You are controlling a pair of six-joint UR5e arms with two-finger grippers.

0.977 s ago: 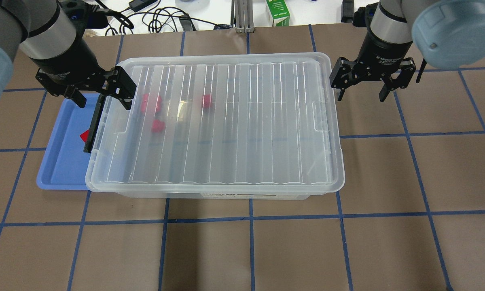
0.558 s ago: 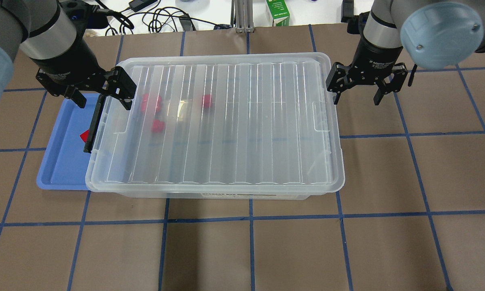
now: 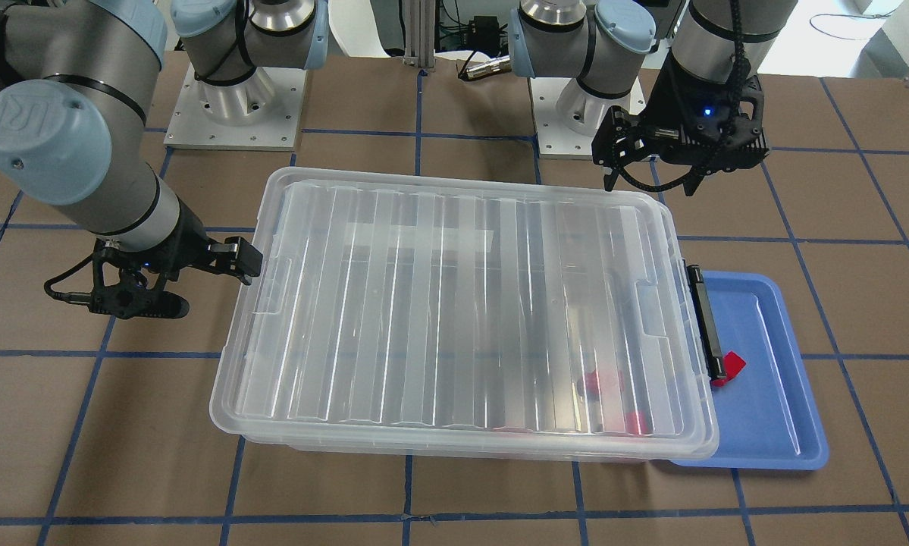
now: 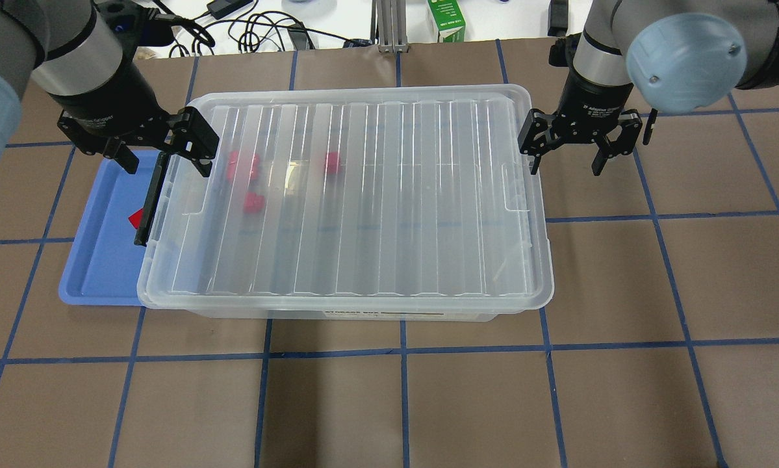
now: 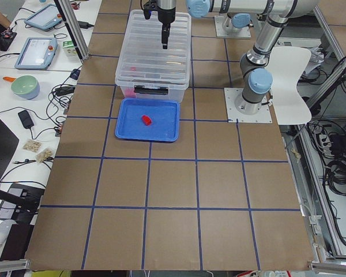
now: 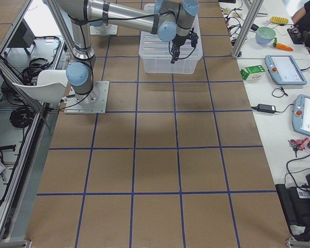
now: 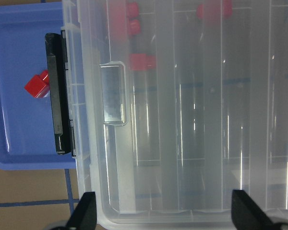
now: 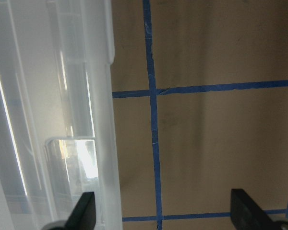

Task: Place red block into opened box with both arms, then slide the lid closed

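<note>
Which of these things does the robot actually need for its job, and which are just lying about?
Job: box; lid resting on it; red blocks under the lid and one more in the blue tray; left pincer and right pincer, both open at the box's ends.
Lying about: green carton and cables past the far edge of the table.

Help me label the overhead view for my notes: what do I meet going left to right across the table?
Blue tray → black latch → lid → right gripper.
</note>
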